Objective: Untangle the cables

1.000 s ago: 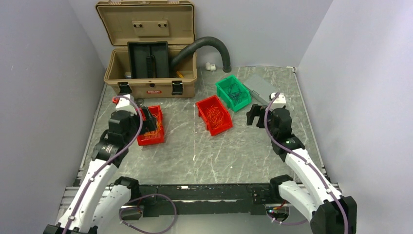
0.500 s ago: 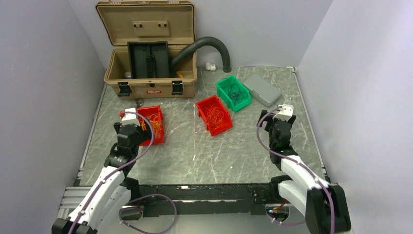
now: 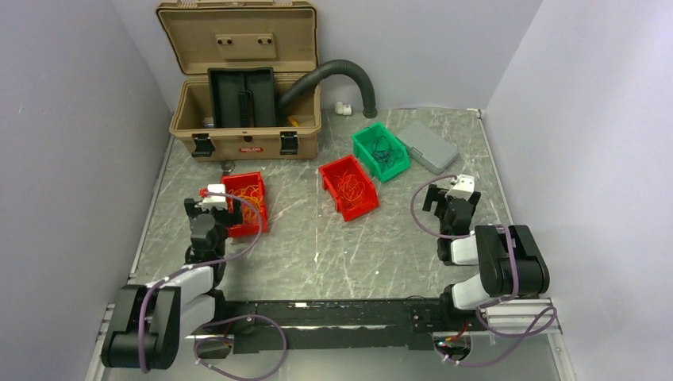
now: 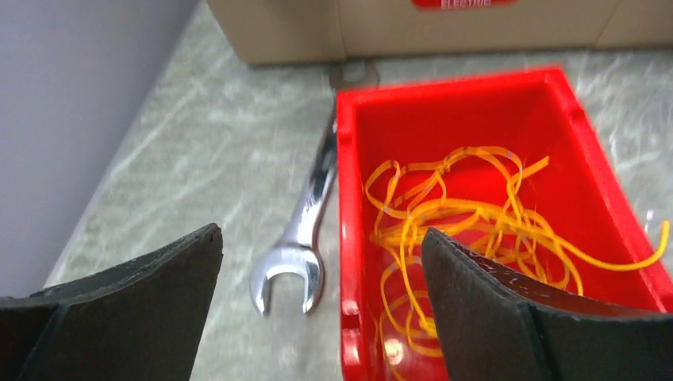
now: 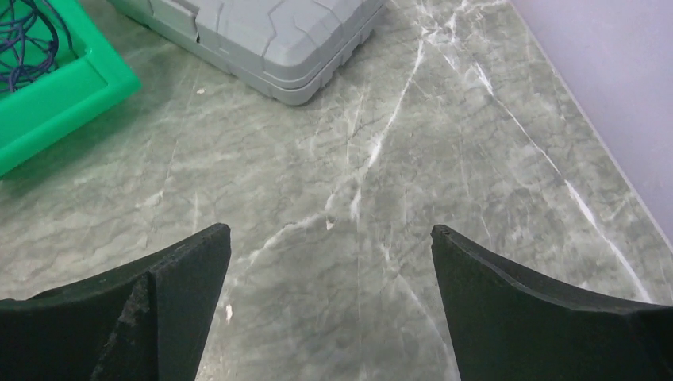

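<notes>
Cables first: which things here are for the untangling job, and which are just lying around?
For the job:
- yellow cables
- orange cables
- dark cables

Just lying about:
- wrench
- grey case
- tan toolbox
- black hose

The right gripper gapes wide over the marbled table. Ahead lie a grey case and a green bin holding what seem dark cables.
</notes>
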